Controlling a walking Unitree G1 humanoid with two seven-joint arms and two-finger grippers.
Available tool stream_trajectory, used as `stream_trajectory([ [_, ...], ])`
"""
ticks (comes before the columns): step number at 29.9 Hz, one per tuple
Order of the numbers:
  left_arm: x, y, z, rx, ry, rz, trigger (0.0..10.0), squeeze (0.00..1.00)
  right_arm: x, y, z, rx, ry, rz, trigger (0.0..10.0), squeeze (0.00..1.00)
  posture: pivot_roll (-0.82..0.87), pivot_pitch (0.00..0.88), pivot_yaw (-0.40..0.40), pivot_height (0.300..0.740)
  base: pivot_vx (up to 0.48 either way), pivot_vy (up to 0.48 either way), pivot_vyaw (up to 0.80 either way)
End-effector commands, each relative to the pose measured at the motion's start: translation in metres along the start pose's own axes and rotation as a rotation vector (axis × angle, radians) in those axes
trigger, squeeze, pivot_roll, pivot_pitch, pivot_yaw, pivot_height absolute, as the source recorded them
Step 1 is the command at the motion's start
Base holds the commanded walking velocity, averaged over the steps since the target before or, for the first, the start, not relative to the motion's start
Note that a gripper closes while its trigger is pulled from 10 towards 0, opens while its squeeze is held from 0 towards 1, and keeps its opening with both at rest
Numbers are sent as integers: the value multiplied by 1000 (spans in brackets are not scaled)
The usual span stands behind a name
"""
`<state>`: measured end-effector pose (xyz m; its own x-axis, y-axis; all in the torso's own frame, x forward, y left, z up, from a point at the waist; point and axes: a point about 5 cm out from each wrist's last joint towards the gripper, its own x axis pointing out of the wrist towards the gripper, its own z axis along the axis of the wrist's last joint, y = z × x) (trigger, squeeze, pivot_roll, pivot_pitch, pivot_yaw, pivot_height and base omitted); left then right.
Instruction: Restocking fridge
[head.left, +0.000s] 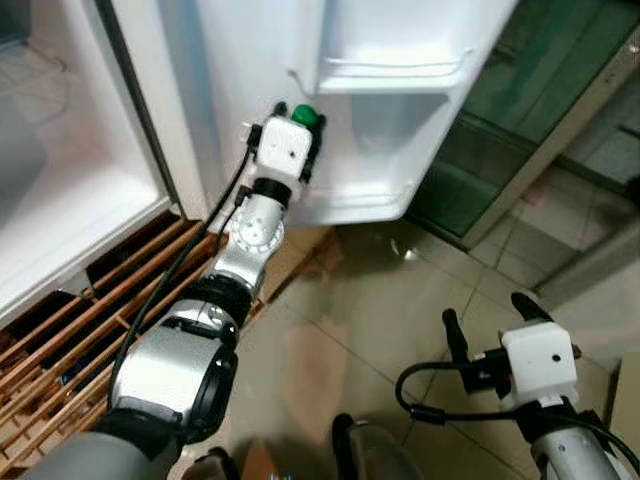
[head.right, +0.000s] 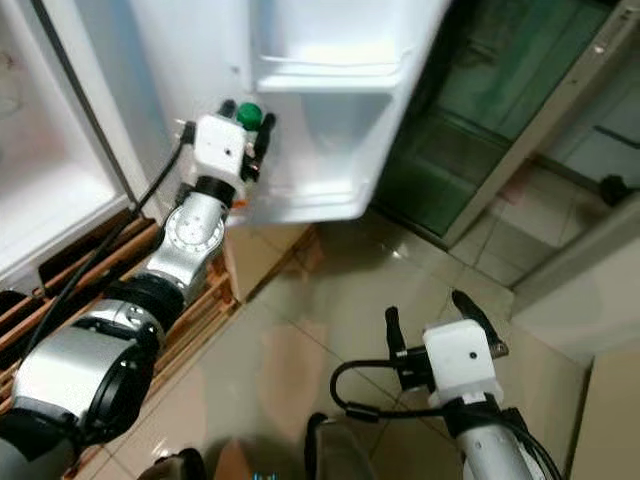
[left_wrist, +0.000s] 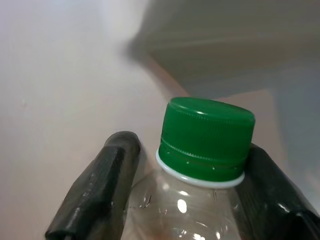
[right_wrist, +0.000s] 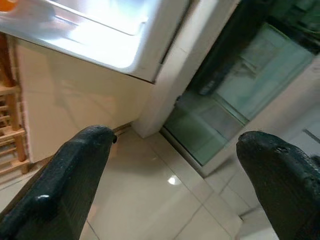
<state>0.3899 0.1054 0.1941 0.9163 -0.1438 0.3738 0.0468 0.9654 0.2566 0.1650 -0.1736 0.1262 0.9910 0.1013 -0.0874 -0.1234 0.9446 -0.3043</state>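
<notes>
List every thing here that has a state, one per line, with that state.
Fridge door: open.
Door shelves: nothing seen in them.
Bottle: capped, upright, held at the door.
Cap: green, screwed on.
Left pincer: shut on the bottle.
Right pincer: open, holding nothing, low over the floor.

Bottle (left_wrist: 185, 210) body below frame edge

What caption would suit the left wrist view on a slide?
Left gripper clasps a clear bottle with a green cap, held up near the white fridge door.

bright fridge glare, soft blur, glossy floor (head.left: 400, 300).
</notes>
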Motion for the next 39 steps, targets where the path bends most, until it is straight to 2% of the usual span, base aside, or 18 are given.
stream_trajectory([
  [1,-6,24,-21,-23,148,145,10000,1000,-1,0,-4,-6,24,2,10000,0,-419,190,-66,740,0,0,0],
  [3,-7,29,-23,-34,161,173,10000,1000,0,0,-4,-4,24,2,10000,0,-416,189,-66,740,0,0,0],
  [8,-7,36,-20,16,136,223,10000,1000,2,0,-5,-2,23,9,10000,0,-402,179,-62,740,0,0,0],
  [13,-6,43,-12,36,76,252,10000,1000,4,0,-5,3,20,7,10000,0,-391,171,-61,740,0,0,0],
  [15,-4,53,-3,36,31,276,10000,1000,7,2,-8,9,22,13,10000,0,-369,158,-58,740,0,0,0],
  [17,-4,54,-2,36,27,278,10000,1000,8,2,-8,10,23,14,10000,0,-366,156,-57,740,0,0,0],
  [18,-2,55,5,41,-7,264,10000,1000,11,4,-9,13,17,20,10000,0,-350,142,-53,740,0,0,0],
  [24,3,52,20,68,-72,226,10000,1000,20,6,-8,19,-3,26,10000,0,-332,120,-45,740,0,0,0],
  [25,5,48,29,87,-114,204,10000,1000,24,8,-8,20,-9,27,10000,0,-323,104,-36,740,0,0,0],
  [31,9,45,44,83,-167,175,10000,1000,28,10,-10,22,-16,23,10000,0,-316,81,-17,740,0,0,0],
  [33,7,43,46,69,-167,157,10000,1000,30,10,-10,23,-21,16,10000,0,-310,72,-8,740,0,0,0],
  [35,-3,39,41,20,-119,122,10000,1000,34,10,-11,25,-27,8,10000,0,-294,57,7,740,0,0,0],
  [39,-22,31,33,4,-73,63,10000,1000,41,10,-12,34,-36,-2,10000,0,-259,33,24,740,0,0,0],
])
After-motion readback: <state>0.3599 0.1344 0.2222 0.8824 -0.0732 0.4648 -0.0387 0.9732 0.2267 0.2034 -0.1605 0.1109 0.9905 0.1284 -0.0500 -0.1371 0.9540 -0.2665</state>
